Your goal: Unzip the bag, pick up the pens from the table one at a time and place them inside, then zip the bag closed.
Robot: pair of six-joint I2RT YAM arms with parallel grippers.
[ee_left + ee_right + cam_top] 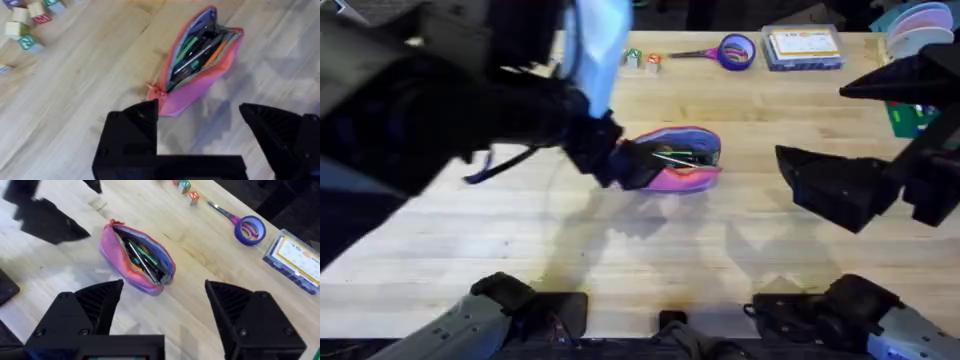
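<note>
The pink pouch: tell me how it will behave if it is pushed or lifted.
The pink pouch looks soft and gapes open, so it will probably sag. The pens inside may stiffen it lengthwise. Lying flat on the table, it should slide, not roll.

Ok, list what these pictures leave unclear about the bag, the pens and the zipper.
- Pen count: the pens overlap inside the open bag; both wrist views show a jumble.
- Bag's left end, overhead: hidden behind the left gripper and its blurred arm.
- Zipper pull: no view shows it distinctly; only a small knot at the bag's end, left wrist view.
- Block markings: too small in the overhead view.
</note>
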